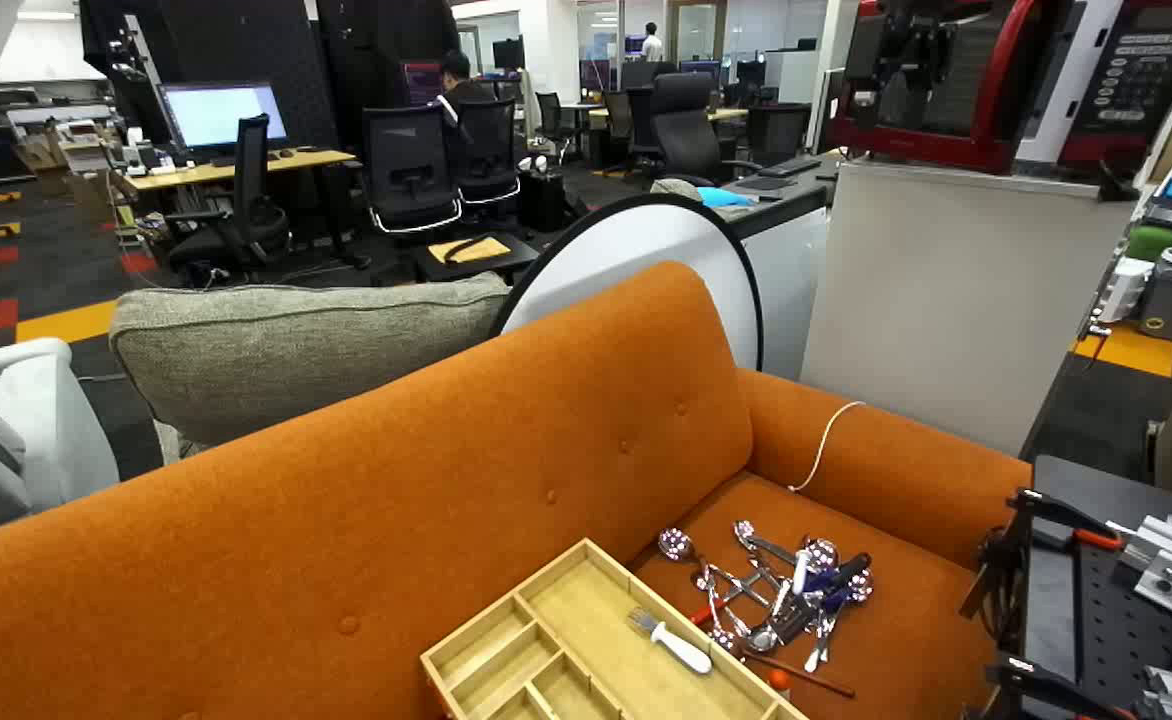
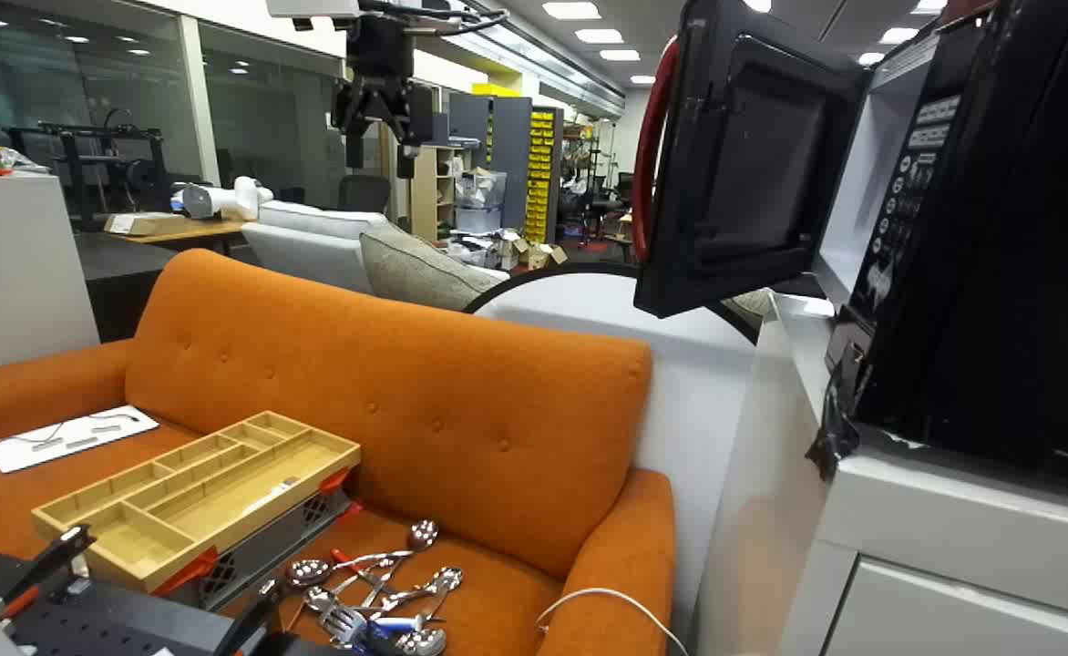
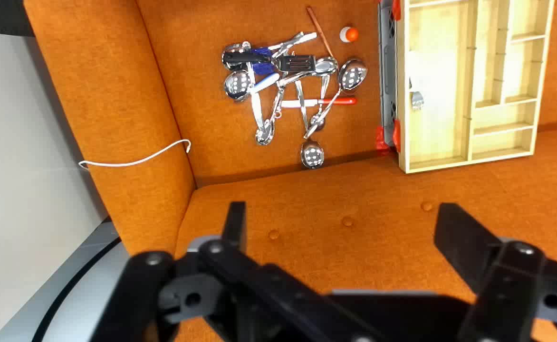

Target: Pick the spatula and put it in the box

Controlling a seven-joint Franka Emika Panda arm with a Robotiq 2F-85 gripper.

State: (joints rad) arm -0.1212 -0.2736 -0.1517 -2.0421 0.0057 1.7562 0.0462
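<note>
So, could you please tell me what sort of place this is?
Probably an office that doubles as a robotics lab: a lit computer monitor and black office chairs suggest desk work, while the Robotiq gripper points to lab use.

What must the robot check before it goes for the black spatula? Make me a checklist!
1. Black two-fingered hand open and empty: ok.
2. Black slotted spatula in sight: ok, in the wrist view.
3. Hand down at the spatula: not ok, it hangs high above the orange fabric sofa.
4. Spatula apart from the shiny metal spoons: not ok, it lies among them.
5. Spatula free to lift without snagging: cannot tell.
6. Room in the pale wooden divided box: ok, bare wood shows beside the white-handled metal fork.
</note>
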